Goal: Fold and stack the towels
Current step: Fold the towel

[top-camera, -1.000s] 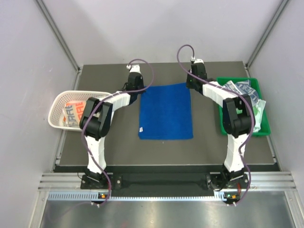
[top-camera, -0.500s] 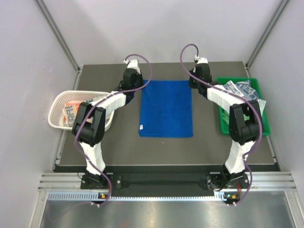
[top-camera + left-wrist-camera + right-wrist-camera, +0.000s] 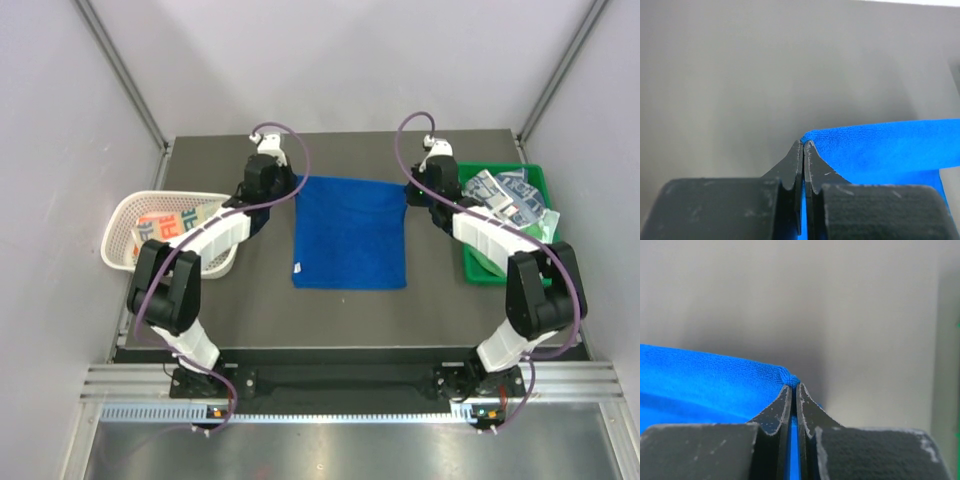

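Note:
A royal blue towel (image 3: 349, 232) lies spread on the dark table, its far edge lifted and stretched between my two grippers. My left gripper (image 3: 293, 184) is shut on the towel's far left corner (image 3: 809, 136). My right gripper (image 3: 409, 186) is shut on its far right corner (image 3: 789, 378). A white towel with orange-teal print (image 3: 160, 231) lies in the white mesh basket (image 3: 122, 216) at the left. White towels with blue-grey print (image 3: 512, 196) lie in the green tray (image 3: 480, 262) at the right.
The basket stands at the table's left edge, the green tray at its right edge. Grey walls close in the back and both sides. The near edge of the blue towel lies flat, with a small white tag (image 3: 298, 267) at its near left corner.
Both grippers have moved upward with the towel's far corners. The far edge is now pulled wider and taut.

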You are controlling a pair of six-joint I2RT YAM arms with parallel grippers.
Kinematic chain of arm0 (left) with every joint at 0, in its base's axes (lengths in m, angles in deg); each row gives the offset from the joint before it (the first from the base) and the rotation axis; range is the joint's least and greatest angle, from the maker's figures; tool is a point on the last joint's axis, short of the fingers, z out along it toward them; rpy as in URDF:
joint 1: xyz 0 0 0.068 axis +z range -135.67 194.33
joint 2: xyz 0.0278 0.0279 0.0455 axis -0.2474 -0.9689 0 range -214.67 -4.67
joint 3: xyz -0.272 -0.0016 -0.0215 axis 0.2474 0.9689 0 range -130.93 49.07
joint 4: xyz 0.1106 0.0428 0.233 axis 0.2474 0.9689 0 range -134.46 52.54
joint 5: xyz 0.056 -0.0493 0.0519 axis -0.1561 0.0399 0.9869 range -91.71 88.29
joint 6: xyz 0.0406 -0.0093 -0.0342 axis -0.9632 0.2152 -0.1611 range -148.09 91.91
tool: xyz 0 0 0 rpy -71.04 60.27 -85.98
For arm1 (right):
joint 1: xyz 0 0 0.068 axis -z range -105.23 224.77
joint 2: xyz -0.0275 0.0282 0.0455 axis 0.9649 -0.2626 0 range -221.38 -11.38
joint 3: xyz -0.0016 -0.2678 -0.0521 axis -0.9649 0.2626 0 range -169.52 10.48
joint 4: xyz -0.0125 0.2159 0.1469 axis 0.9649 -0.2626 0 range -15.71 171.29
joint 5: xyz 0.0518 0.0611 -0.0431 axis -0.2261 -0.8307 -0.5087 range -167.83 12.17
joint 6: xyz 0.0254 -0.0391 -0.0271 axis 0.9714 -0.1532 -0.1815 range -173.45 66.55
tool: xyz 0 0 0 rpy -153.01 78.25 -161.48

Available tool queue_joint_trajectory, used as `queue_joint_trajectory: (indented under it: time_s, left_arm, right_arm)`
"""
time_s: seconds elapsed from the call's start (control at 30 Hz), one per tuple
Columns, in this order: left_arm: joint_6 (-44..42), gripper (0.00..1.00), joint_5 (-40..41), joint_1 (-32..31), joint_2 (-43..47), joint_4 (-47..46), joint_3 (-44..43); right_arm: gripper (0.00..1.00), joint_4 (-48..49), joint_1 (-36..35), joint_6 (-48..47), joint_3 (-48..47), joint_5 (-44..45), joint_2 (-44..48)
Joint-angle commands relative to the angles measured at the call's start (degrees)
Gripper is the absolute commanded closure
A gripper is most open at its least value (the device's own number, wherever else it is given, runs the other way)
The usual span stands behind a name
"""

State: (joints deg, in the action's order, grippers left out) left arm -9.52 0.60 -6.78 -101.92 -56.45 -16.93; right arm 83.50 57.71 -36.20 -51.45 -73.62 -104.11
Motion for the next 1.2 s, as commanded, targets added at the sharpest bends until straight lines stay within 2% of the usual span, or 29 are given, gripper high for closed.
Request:
queue_joint_trajectory:
  time_s: [0.0,0.23,0.77,1.17]
  left_arm:
    - [1.12,1.0,-1.6,0.18,5.22,-2.34,3.59]
    - [2.88,1.0,-4.41,-0.08,9.53,-3.48,10.0]
    - [10.43,1.0,-4.33,-2.01,14.54,-4.18,26.26]
    - [10.53,1.0,-4.5,-2.36,20.25,0.38,29.08]
  right_arm:
    - [1.0,4.98,0.27,2.16,4.17,-1.22,5.62]
    - [1.0,4.64,0.27,2.87,9.37,-1.74,10.81]
    - [1.0,6.39,-1.57,8.5,24.83,-6.84,16.96]
    - [1.0,4.64,-1.93,8.85,29.32,-7.02,22.85]
